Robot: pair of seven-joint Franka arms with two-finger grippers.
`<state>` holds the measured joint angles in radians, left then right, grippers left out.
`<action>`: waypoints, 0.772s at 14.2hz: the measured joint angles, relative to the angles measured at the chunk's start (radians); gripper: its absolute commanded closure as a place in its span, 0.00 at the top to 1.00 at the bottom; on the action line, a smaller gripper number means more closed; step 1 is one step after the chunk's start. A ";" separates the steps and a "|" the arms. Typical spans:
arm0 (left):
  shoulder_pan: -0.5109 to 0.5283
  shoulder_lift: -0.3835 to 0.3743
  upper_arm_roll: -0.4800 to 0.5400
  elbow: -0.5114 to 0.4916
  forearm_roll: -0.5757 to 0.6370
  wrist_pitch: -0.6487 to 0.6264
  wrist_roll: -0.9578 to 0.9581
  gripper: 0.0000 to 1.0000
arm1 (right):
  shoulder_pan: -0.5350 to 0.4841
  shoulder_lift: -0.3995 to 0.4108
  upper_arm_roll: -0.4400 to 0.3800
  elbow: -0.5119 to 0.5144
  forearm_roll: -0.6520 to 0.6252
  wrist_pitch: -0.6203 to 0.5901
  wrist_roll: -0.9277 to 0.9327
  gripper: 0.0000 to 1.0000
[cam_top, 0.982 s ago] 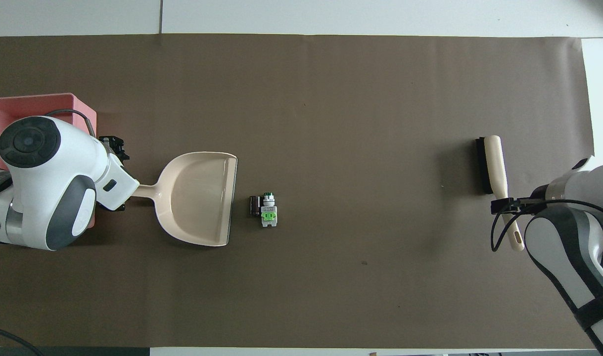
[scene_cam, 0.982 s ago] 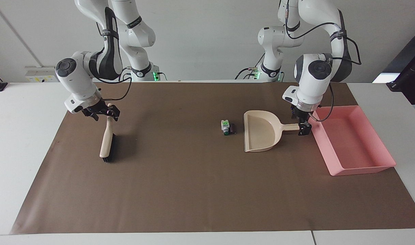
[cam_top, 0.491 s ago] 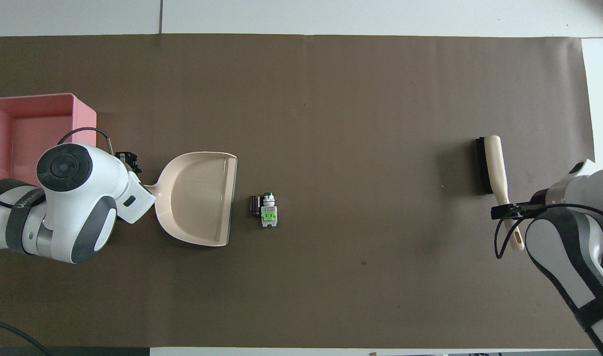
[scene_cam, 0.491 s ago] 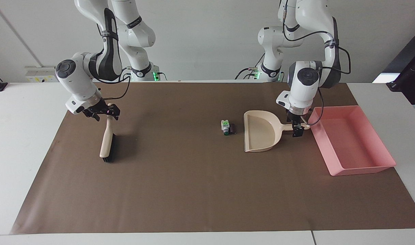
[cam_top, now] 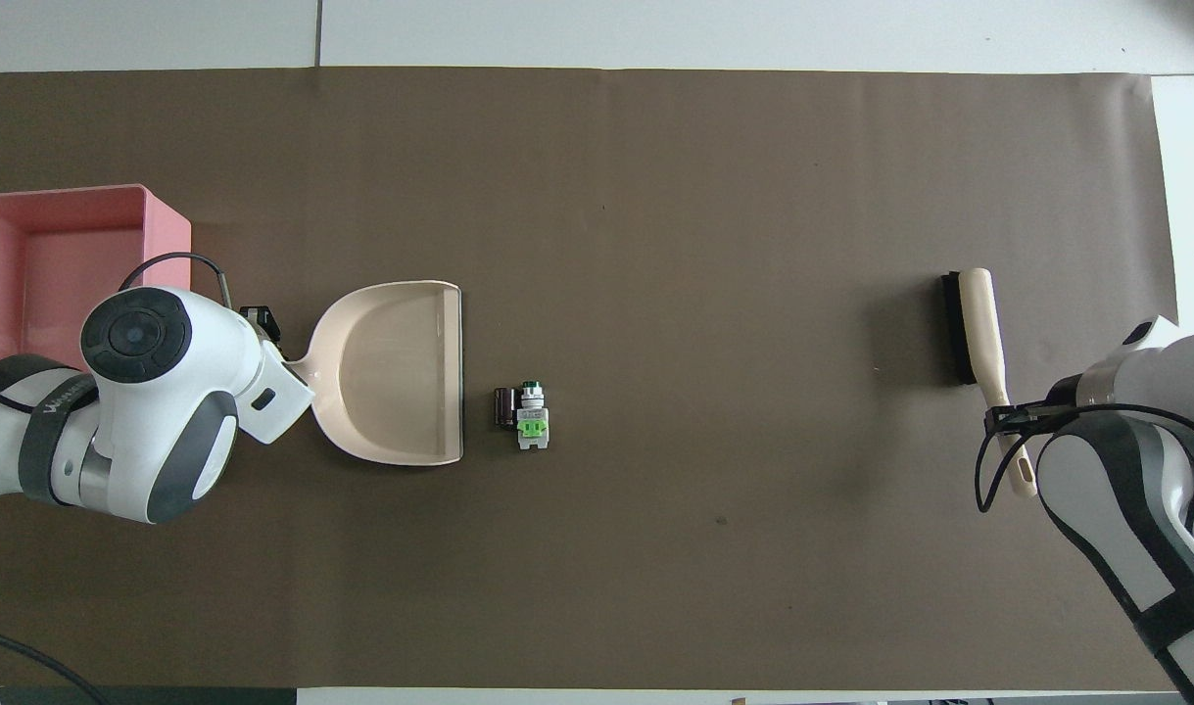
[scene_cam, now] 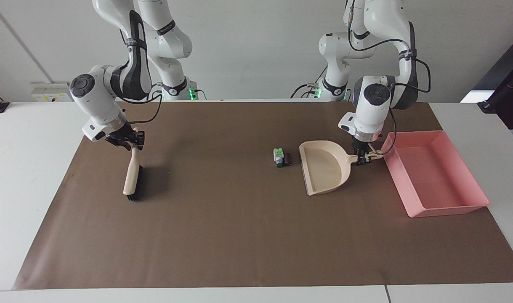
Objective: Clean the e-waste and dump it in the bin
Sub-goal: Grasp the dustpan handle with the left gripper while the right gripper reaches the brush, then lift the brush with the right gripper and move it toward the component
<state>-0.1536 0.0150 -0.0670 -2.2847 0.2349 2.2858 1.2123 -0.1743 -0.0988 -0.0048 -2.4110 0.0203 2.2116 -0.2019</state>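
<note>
1. Treat the step in hand as taking up both tools; nothing swept yet.
2. Trust the left gripper (scene_cam: pixel 364 159), pinched tight on the dustpan (scene_cam: pixel 323 168) handle close to the pan, just beside the bin (scene_cam: pixel 447 208) at the left arm's end of the brown mat (scene_cam: pixel 239 235).
3. Check the right gripper (scene_cam: pixel 132 142), about half open and still closing around the middle of the brush (scene_cam: pixel 133 176) handle near the mat's edge at the right arm's end; confirm a firm pinch before lifting, since a mid-handle hold probably lets the bristle end swing.
4. Note the e-waste near the middle of the mat: the white-and-green component (scene_cam: pixel 277 157) and the dark block (scene_cam: pixel 287 159), touching each other, just in front of the dustpan's open mouth.
5. Press the dustpan's lip flat against the mat, mouth square to the two bits; judging from the hold close to the pan, expect the pan to twist little if pushed hard.
6. Carry the brush, bristles down, across the mat and set it down on the mat just beside the component, on the side away from the pan.
7. Sweep in one short, slow stroke straight into the mouth; guard against the cylindrical component rolling aside.
8. Tilt the pan back before lifting it over the bin wall.
</note>
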 measured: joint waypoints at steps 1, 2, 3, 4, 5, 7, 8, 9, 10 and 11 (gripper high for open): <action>0.000 -0.001 0.000 0.003 0.001 0.000 0.000 0.01 | 0.007 0.000 0.001 0.000 0.001 0.000 0.006 0.00; 0.000 -0.003 0.000 0.007 0.003 -0.002 0.003 0.00 | 0.017 0.000 0.001 0.000 0.001 -0.001 0.016 0.00; 0.000 -0.006 0.001 0.017 0.004 -0.012 0.016 0.00 | 0.026 0.000 0.002 0.000 0.001 -0.002 0.023 0.00; 0.000 -0.010 0.001 0.034 0.005 -0.040 0.032 0.00 | 0.030 0.000 0.004 0.000 0.001 -0.004 0.030 0.00; 0.001 -0.014 0.002 0.060 0.009 -0.087 0.044 0.00 | 0.033 0.000 0.006 0.002 0.001 -0.008 0.039 0.00; -0.001 -0.020 0.001 0.103 0.076 -0.160 0.058 0.00 | 0.045 -0.001 0.008 0.026 0.001 -0.045 0.070 0.00; -0.008 -0.021 0.001 0.112 0.127 -0.177 0.059 0.00 | 0.063 -0.003 0.009 0.054 0.001 -0.082 0.099 0.00; -0.023 -0.021 0.000 0.113 0.156 -0.194 0.059 0.00 | 0.091 -0.006 0.010 0.093 0.001 -0.128 0.135 0.00; -0.038 -0.021 0.000 0.113 0.166 -0.217 0.052 0.00 | 0.123 -0.010 0.011 0.132 0.001 -0.177 0.161 0.00; -0.053 -0.021 0.000 0.113 0.169 -0.244 0.035 0.00 | 0.160 -0.013 0.012 0.164 0.001 -0.221 0.176 0.00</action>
<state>-0.2064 -0.0057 -0.0673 -2.1716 0.4039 2.0421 1.2469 -0.0147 -0.1121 0.0074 -2.2467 0.0210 1.9905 -0.0258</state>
